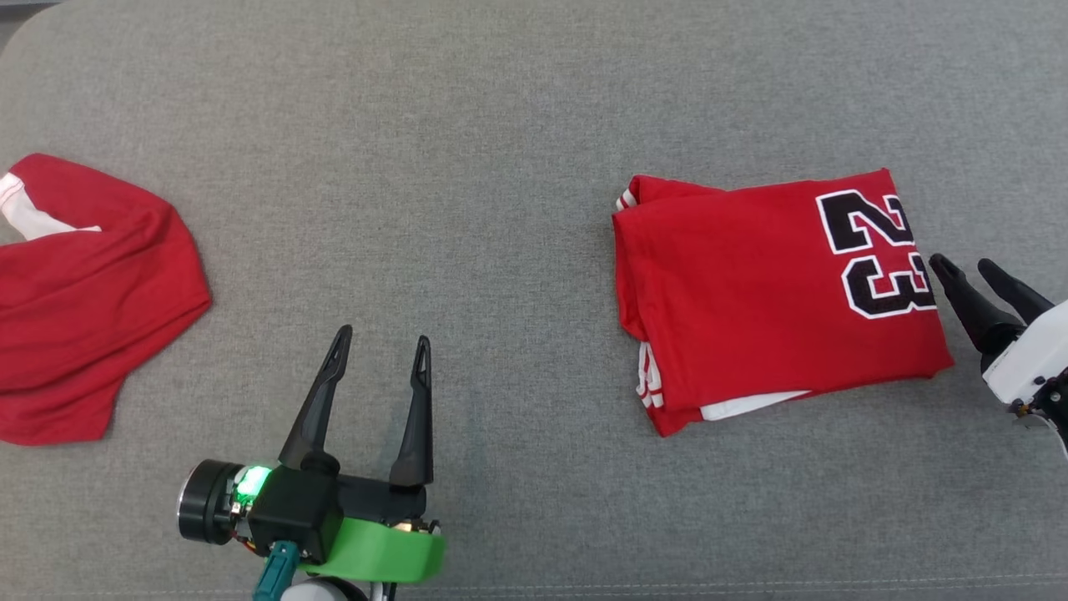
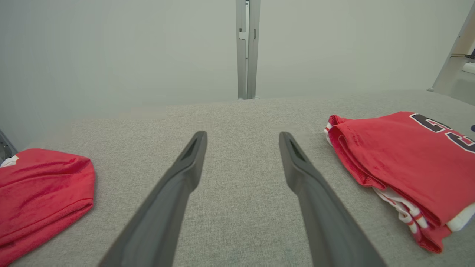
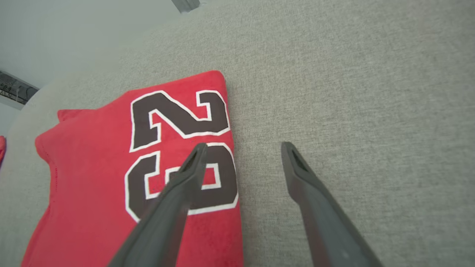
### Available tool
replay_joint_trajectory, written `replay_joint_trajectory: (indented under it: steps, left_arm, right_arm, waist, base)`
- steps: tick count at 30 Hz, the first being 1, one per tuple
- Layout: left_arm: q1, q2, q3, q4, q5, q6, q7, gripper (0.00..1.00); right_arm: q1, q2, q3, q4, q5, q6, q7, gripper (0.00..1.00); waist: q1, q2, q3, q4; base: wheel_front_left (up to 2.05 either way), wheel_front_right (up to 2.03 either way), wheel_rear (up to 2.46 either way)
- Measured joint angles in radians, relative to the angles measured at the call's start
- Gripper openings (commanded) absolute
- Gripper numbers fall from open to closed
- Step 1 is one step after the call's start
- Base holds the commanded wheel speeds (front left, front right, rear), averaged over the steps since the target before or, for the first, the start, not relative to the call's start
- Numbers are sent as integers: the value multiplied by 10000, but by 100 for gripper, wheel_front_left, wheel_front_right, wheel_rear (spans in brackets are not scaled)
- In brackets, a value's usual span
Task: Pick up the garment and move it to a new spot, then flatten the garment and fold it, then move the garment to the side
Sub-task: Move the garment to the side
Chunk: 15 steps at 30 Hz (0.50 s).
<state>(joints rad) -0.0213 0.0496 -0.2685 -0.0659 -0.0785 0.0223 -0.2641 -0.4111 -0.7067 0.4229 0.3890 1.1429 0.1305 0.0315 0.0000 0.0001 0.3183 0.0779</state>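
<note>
R gripper (image 1: 964, 262) + L gripper (image 1: 382, 335): both open, nothing held.
R: jaws spread at the "23" edge of folded red jersey (image 1: 751, 300), one finger over the print, other over bare grey cloth surface (image 1: 501, 100); contact can't tell. L: jersey well off to its right, crumpled red garment (image 1: 83, 309) off to its left.

The crumpled red cloth (image 1: 83, 300) is running off the frame's left edge — my right gripper (image 1: 959, 263) is being cropped at the right edge.
</note>
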Motion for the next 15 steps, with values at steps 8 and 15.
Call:
replay_joint_trajectory:
  steps: [8,15]
  left_arm:
    - [-220,0,-182,75,-40,44,0,100]
    - [-426,0,-188,61,-40,46,0,100]
  right_arm:
    - [-353,-176,836,307,385,-2,215,100]
    - [-774,-454,1484,125,608,8,146,0]
  waist:
    - [0,-1,496,359]
    - [0,-1,800,433]
  base:
    - [0,0,0]
    - [0,0,0]
